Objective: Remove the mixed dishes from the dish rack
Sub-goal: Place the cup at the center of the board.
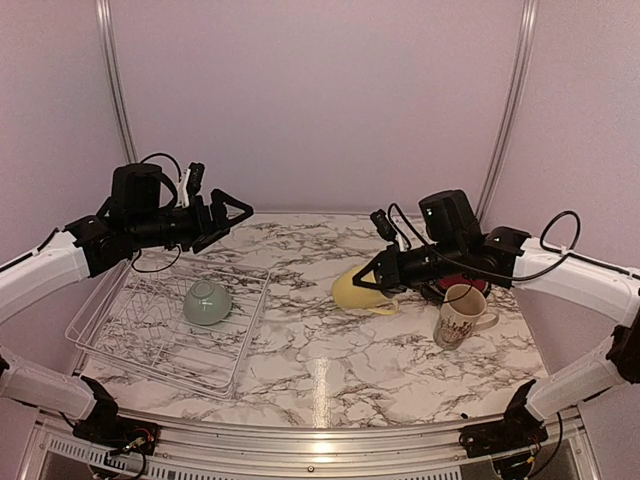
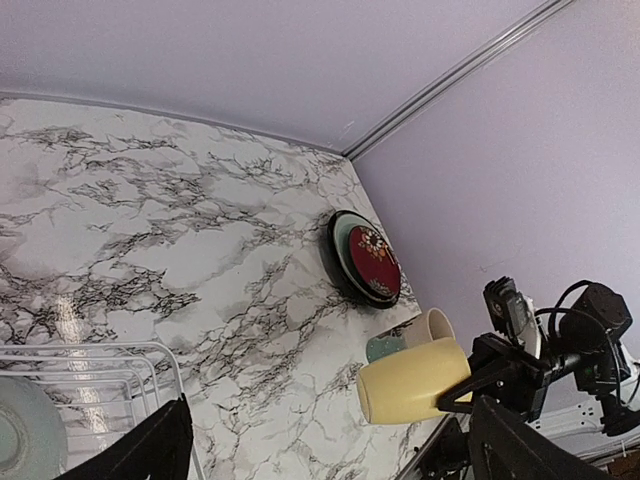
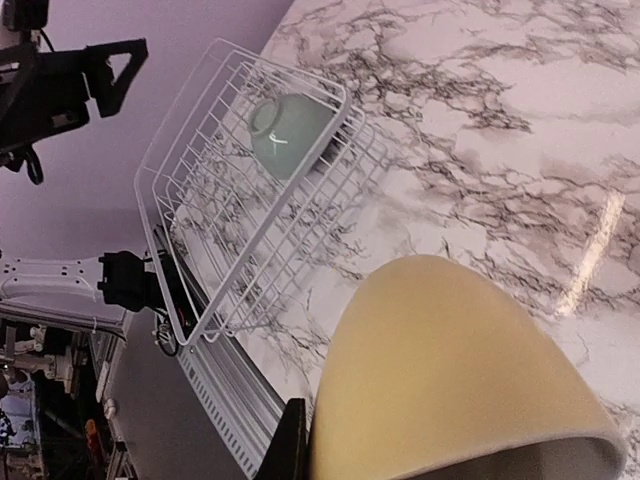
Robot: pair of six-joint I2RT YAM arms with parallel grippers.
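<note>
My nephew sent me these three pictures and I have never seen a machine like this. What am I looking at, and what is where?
Two robot arms stand at a marble table. One picture looks down from above; the other two come from cameras on each wrist. The right gripper is shut on a pale yellow mug. The left gripper is open and empty, above the white wire dish rack, where only a small pale green bowl remains. A cream floral mug stands on the table. Behind it lies a stack of plates, a dark red patterned one on top.
</note>
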